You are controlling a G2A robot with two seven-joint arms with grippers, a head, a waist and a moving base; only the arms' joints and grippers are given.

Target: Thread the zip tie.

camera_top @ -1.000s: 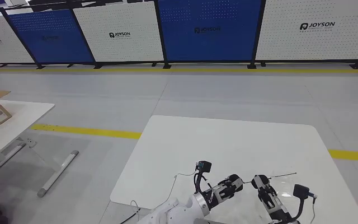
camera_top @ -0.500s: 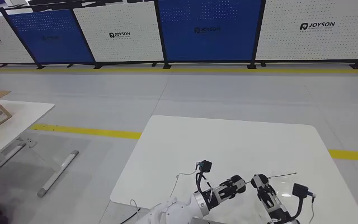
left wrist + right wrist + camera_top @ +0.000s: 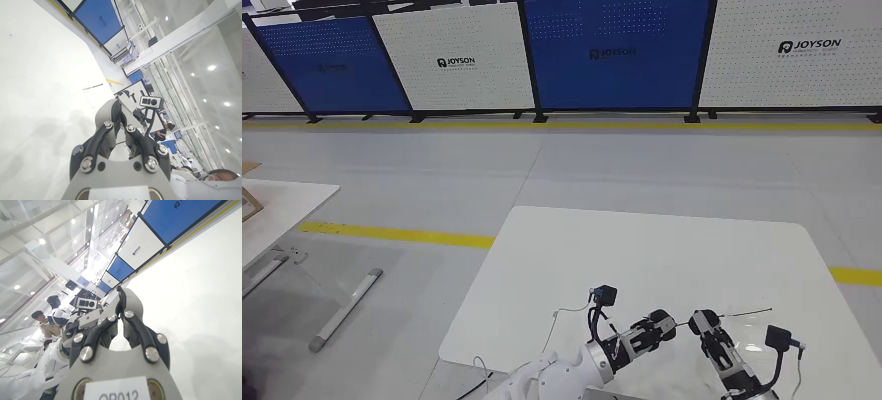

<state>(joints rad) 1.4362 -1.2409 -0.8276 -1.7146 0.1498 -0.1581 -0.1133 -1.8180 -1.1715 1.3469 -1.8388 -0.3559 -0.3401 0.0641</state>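
Item 1, left gripper (image 3: 118,103): nearest the robot, at the zip tie's near end; fingers pressed together, seemingly on the tie.

Item 2, right gripper (image 3: 121,291): just across from the left gripper, near the tie's closer end; fingers clenched on the tie; a small dark nub shows at the tips, and I cannot tell whether it is pad or something else.

Item 3, zip tie: thin dark strip, held straight above the table by the grippers; a small knob at the end farther from the grippers, probably the head.

Item 4, table (image 3: 642,240): white top under the zip tie, running on well beyond it.

Item 5, yellow floor line (image 3: 392,235): beyond the zip tie, past the table's far edge; blue and white panels (image 3: 617,55) farthest of all.

Step in hand, as judged: the hold after the pick-up; the tie is unlooped, so threading is not yet begun.

Next move, as judged: the right gripper must keep its fingers shut on the tie; a thin strip calls for an exact pinch; the left gripper then needs the head end, so the tail can be fed through it.
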